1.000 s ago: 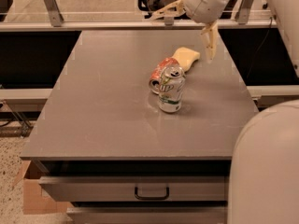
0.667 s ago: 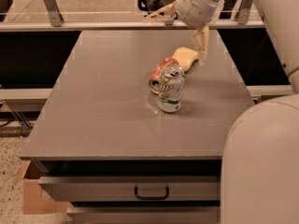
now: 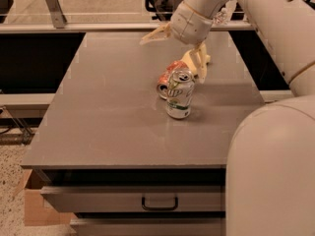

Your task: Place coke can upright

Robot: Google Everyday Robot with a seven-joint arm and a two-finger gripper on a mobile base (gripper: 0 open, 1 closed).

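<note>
The scene is lit dimly by warm, yellowish light from above. A soft sheen is spread across the grey worktop (image 3: 108,112), and a small highlight is caught on the 7UP can (image 3: 179,95). The claw (image 3: 172,60), held spread above the worktop's far side, is tinted pale yellow.

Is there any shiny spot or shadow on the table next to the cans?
Camera view: the light is warm and yellowish. The grey table has a soft sheen around the 7UP can, whose silver top glints, and a faint shadow hugs its base. The lying coke can looks dimmer behind it, below the open gripper over the table's far side.
</note>
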